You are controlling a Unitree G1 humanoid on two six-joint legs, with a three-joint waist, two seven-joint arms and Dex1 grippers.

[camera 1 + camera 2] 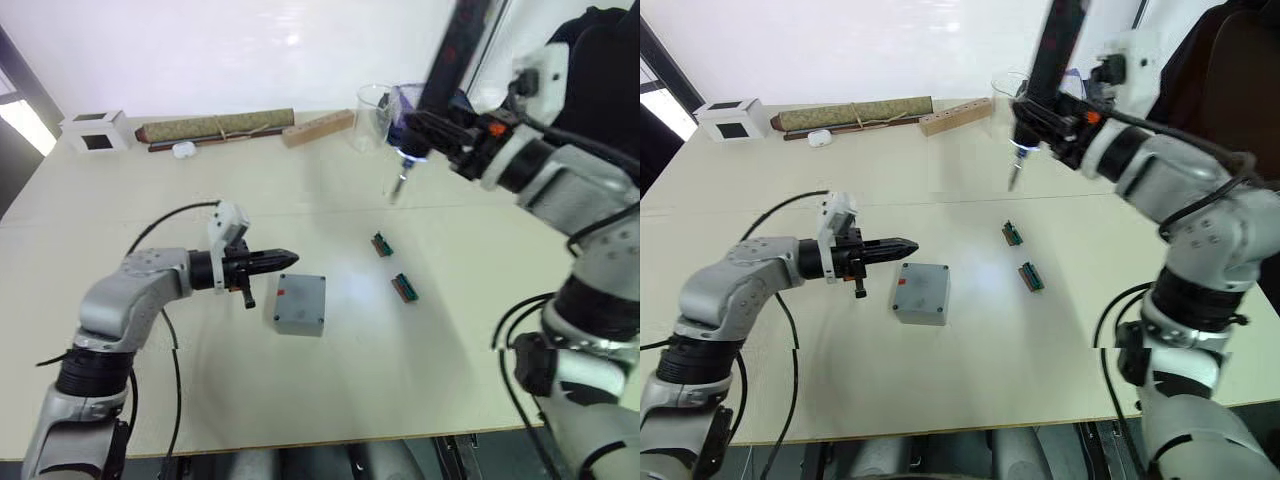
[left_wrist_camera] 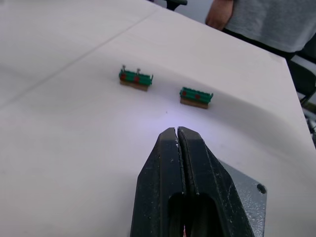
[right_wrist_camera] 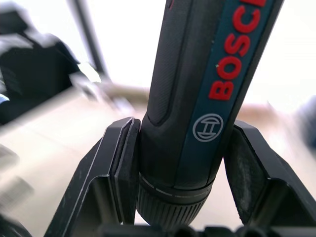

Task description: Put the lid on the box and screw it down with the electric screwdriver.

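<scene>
Two tools busy: right tool clamping electric screwdriver upright, bit down, well apart from lidded box on bench; left tool clenched, empty, just beside box.

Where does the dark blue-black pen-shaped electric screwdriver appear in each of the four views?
Left eye view: dark blue-black pen-shaped electric screwdriver, upper right, in the right hand.
Right eye view: upper middle, bit pointing down.
Left wrist view: not in it.
Right wrist view: its barrel between the fingers.
Shared landmark: two small green parts on the table.
</scene>
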